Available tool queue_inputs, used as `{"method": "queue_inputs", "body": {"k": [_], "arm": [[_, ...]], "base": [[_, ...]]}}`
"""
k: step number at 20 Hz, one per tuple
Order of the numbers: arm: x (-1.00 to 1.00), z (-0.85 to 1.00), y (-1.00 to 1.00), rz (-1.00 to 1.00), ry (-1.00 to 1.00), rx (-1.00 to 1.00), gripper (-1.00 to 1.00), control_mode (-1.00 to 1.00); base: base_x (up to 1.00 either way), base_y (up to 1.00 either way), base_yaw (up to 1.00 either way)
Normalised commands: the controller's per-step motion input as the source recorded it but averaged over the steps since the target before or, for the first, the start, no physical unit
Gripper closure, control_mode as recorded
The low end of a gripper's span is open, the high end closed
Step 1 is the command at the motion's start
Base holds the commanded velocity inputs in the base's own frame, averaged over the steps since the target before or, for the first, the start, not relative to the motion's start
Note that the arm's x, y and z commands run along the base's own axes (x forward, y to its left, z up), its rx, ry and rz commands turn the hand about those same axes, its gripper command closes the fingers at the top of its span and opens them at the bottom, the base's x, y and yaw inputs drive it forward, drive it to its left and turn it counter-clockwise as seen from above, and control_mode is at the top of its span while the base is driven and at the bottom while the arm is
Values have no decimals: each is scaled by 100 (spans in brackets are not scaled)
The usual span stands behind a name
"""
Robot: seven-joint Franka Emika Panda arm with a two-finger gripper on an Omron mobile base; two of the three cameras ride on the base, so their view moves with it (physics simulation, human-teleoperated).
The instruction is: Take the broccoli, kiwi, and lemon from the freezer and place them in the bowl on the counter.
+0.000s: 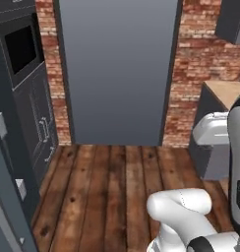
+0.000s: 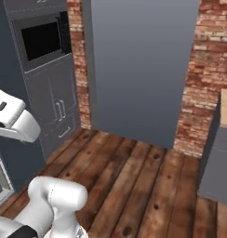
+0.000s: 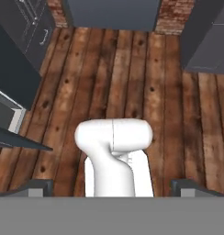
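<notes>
Against the right wall: counter (image 1: 229, 91), tan top, seen from both base views, beside red brick.
Near left: what looks like the freezer (image 3: 4, 112), a sliver of white interior, clearest in the hand view.
Left base view: tall grey panel (image 1: 117, 74) between brick walls.
Right base view: built-in oven (image 2: 41, 39) in dark cabinets.
Gripper (image 3: 111, 186): pointing down over plank floor (image 3: 132, 69).
Fingers (image 3: 36, 186): spread fully wide, holding and touching nothing.
</notes>
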Motion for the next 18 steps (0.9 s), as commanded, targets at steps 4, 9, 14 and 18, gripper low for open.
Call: {"method": "queue_inputs", "body": {"k": [4,9,14,18], "arm": [[0,0,0,0,0,0,-100,100],[0,0,0,0,0,0,-100,100],[0,0,0,0,0,0,-100,100],[0,0,0,0,0,0,-100,100]], "base": [[69,-54,69],[58,-41,79],[58,-28,85],[50,-46,78]]}}
